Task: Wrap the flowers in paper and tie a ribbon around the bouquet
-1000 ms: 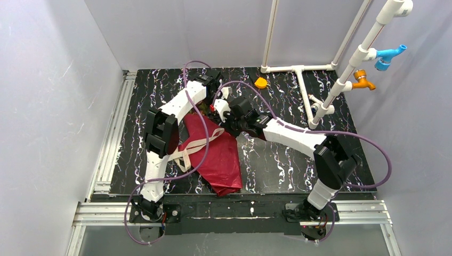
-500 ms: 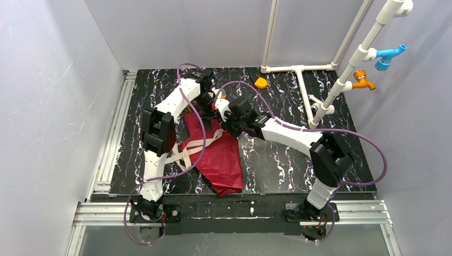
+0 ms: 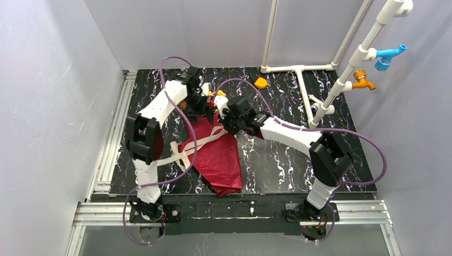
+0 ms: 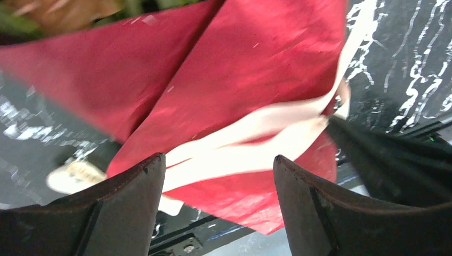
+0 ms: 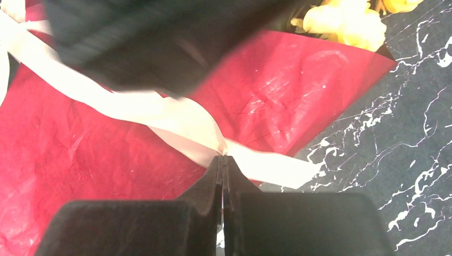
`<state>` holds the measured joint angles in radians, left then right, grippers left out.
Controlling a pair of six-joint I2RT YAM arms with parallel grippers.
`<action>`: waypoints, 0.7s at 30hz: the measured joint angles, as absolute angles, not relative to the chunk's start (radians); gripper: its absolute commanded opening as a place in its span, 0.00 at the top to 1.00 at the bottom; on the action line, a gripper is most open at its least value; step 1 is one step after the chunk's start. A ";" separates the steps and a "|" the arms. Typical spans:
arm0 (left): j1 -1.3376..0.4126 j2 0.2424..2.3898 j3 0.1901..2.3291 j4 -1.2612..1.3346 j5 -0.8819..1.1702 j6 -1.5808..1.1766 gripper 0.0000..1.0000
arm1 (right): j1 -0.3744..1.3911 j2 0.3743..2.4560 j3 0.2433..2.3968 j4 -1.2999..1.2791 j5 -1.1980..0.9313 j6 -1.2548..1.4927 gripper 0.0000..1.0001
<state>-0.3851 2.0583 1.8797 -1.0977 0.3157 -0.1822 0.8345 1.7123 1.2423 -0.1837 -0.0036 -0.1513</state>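
A black, white-veined tabletop [image 3: 277, 160] is enclosed by plain white walls, with a white pipe frame [image 3: 298, 69] set up beyond the bouquet [image 3: 218, 154]. The bouquet lies near the middle, its dark red paper [image 3: 224, 170] folded into a cone. The flowers [image 5: 346, 24] show at the far, open end. The cream ribbon [image 3: 205, 140] is laid across the bouquet, and its loose tails trail off on the left arm's side.

The right arm [image 3: 288, 130] is reached over the bouquet's far end. Its jaws are closed together, and a strand of ribbon appears to be pinched at their tips. The left arm [image 3: 160, 106] is held above the same end, its jaws apart with nothing between them; paper and ribbon are seen below the gap.

The tying step is judged to be under way, with no knot yet formed. The free strand is best taken close to where the ribbon crosses the bouquet. Tension should be kept by the right jaws so the loop is not slackened. Only ribbon should be gripped, since the thin paper would probably crease or be dragged open.
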 measured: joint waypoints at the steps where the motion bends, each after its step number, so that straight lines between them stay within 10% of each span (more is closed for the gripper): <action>1: -0.374 2.011 1.831 -1.066 0.292 -0.181 0.29 | 0.834 1.716 1.249 -0.183 0.002 -0.146 0.99; 21: -0.395 1.317 1.040 -0.418 0.256 0.025 0.40 | 0.828 1.890 1.363 -0.233 0.101 -0.001 0.99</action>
